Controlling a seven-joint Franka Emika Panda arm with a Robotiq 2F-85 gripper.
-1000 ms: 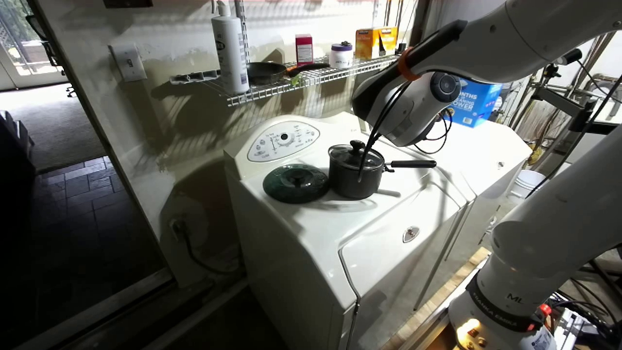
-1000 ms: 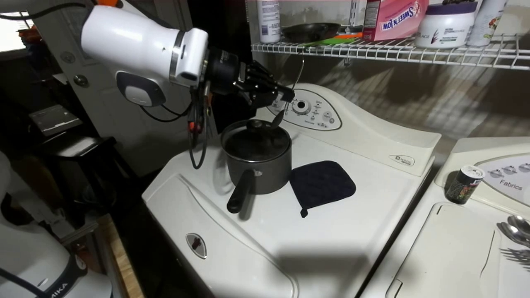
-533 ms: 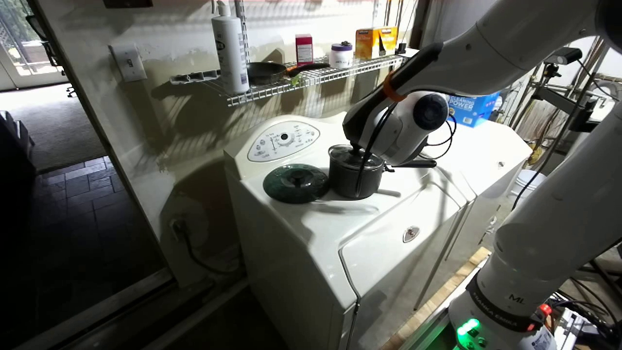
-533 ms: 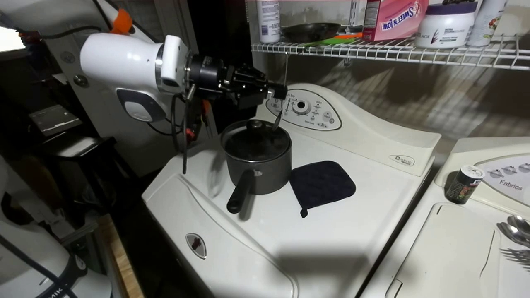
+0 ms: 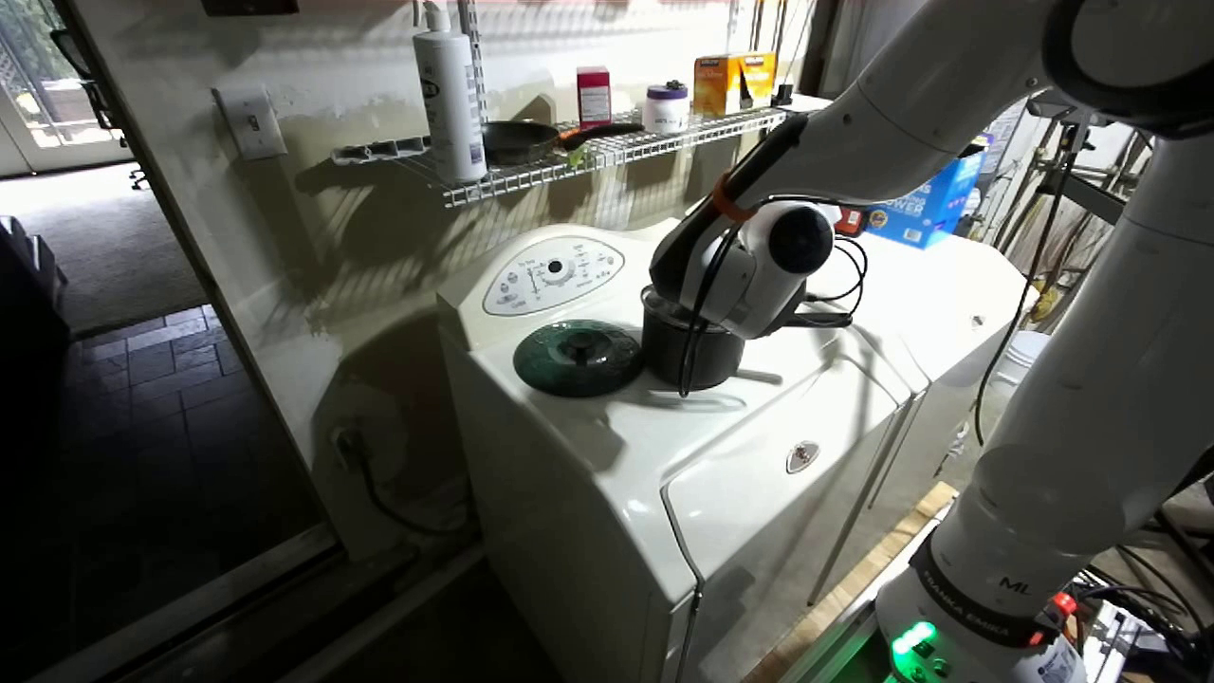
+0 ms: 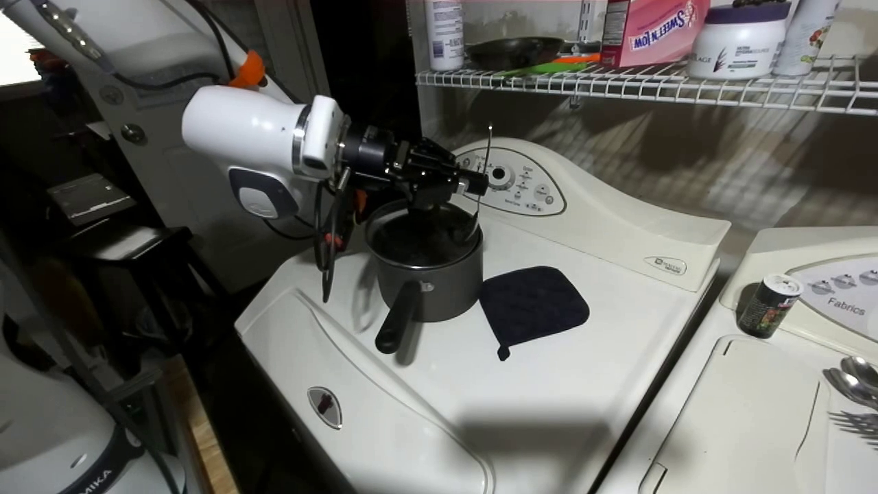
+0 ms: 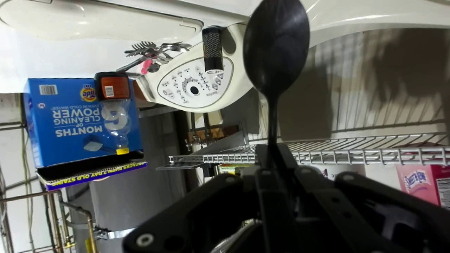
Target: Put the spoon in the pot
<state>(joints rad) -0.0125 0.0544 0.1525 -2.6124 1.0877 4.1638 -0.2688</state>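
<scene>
Wrist view: hand (image 7: 272,151), one, clamped on the handle of the spoon (image 7: 276,45), bowl toward the top of this view.

Spoon: dark, near upright; in an exterior view the handle end stands above the hand, the bowl below it, seen against the far edge of the pot (image 6: 429,296). Whether the bowl touches, cannot tell.

Pot: grey, upright on the bench (image 6: 439,370), lid (image 6: 405,240) on, black handle toward the near side in an exterior view.

Arm (image 6: 236,127): white; enters from the upper left in an exterior view, the hand reaching rightward above the pot, nearly level, tip dipped a little.

Wrist (image 5: 730,285): in an exterior view, in front of the pot's upper part, hiding the hand.

Band (image 5: 730,197): orange, around the arm.

Cables (image 5: 690,346): black, hanging from the arm, before the pot in an exterior view.

Disc (image 5: 545,365): dark green, knobbed, flat on the bench beside the pot.

Potholder (image 6: 535,305): dark, flat on the bench, just beside the pot.

Can (image 6: 769,309) and cutlery (image 6: 849,387): well apart from the pot, to its right in an exterior view.

Shelf (image 6: 638,86): wire, above the bench's back.
</scene>
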